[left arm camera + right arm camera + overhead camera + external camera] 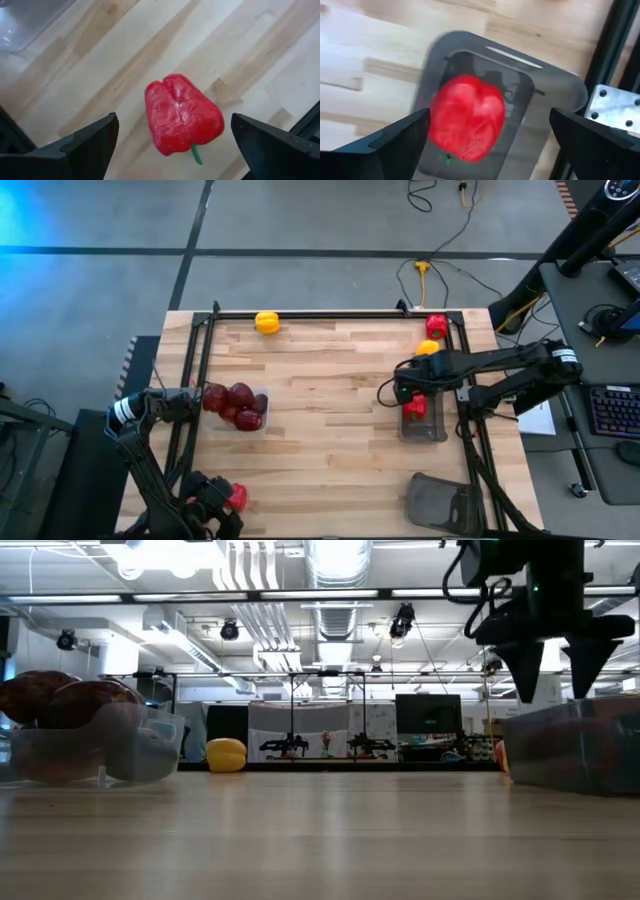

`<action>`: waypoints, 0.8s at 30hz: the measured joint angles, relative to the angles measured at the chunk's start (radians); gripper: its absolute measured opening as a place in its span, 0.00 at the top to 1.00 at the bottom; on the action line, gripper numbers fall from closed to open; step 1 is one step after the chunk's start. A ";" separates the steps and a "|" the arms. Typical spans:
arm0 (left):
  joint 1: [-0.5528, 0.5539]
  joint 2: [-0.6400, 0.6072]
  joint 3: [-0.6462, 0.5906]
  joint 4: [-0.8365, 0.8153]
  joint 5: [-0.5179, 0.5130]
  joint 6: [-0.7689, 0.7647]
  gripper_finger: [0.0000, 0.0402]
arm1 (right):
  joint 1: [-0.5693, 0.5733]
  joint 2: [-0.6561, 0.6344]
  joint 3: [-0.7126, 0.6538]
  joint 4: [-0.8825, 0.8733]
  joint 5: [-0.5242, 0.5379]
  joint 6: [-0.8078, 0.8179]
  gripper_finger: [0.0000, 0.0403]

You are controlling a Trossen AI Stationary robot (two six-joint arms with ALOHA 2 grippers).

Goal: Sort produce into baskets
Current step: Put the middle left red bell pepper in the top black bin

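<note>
A bright red pepper [182, 120] lies on the wooden table near its front left corner. My left gripper [175, 119] is open above it, one finger on each side and not touching; both also show in the high view [237, 497]. My right gripper [490, 114] is open over a clear basket [555, 95] at the table's right. A red pepper [467, 117] is inside that basket below the fingers. A second clear basket [262, 395] at the left holds several dark maroon fruits [235, 402]. A dark grey basket [445, 500] stands at the front right.
A yellow pepper [267, 322] lies by the far rail. A red pepper [436, 326] and a yellow one [427, 348] lie at the far right corner. A black metal frame [300, 314] runs along the table's far edge and sides. Bare wood lies in the middle.
</note>
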 joint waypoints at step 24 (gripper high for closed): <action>0.069 0.036 0.008 0.035 0.078 -0.352 0.03 | 0.098 0.019 0.237 0.065 0.110 -0.074 0.01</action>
